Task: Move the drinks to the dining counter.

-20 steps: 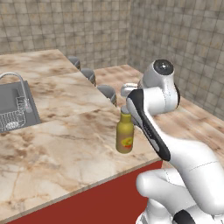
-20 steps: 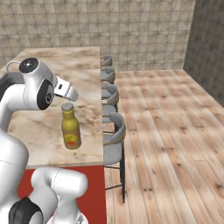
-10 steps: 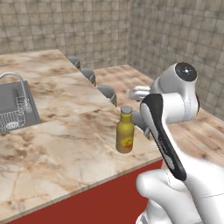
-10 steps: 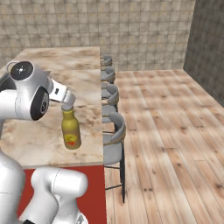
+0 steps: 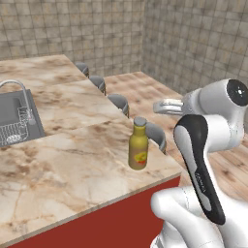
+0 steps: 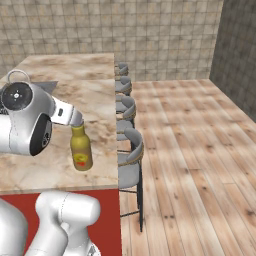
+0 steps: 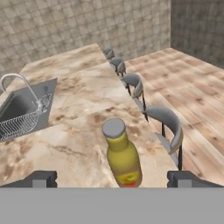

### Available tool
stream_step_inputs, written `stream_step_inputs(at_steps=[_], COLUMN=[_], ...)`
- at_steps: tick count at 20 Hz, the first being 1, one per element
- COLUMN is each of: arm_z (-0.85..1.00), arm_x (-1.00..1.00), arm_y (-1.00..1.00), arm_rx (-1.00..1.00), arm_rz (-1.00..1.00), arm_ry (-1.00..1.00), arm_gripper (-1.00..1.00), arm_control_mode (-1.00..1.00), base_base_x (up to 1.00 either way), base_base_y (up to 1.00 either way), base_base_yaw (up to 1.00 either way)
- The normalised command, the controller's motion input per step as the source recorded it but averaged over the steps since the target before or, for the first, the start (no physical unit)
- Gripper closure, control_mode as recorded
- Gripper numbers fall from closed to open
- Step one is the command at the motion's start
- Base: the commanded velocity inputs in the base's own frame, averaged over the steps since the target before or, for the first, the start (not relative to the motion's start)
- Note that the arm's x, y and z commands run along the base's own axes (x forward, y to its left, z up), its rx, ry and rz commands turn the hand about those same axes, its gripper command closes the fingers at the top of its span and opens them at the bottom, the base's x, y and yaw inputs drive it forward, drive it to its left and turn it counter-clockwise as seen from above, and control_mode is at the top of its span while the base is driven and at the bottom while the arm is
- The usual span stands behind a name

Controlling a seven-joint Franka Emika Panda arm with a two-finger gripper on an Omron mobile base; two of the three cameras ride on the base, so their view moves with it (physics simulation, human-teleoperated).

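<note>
No text can be read anywhere; the red-and-yellow label on the bottle [image 5: 138,150] standing on the bench [image 5: 72,164] is too blurred to read.

A row of grey round stools [image 6: 131,150] stands along the counter's long edge, four of them — the nearest just below its near corner, the rest receding toward the far wall. The wooden plank floor [image 6: 200,150] spreads out beside them. Tiled stone walls [image 5: 184,43] close the room — meeting in a far corner.
</note>
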Motion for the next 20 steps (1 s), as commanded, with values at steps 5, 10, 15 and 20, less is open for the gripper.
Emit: stream_step_inputs(at_steps=[5,10,15,20], arm_z=[0.34,0.16,0.00,0.00], arm_x=[-0.26,-0.21,-0.22,-0.34], arm_y=[-0.14,-0.01,-0.08,-0.19], arm_rx=[0.00,-0.04,-0.13,-0.16], arm_rz=[0.00,0.00,0.00,0.00], arm_ry=[0.00,0.00,0.00,0.00], arm_gripper=[-1.00,-1.00,-1.00,-1.00], arm_control_mode=[-1.00,-1.00,-1.00,-1.00], base_base_x=[0.00,0.00,0.00,0.00], base_base_y=[0.00,0.00,0.00,0.00], base_base_yaw=[0.00,0.00,0.00,0.00])
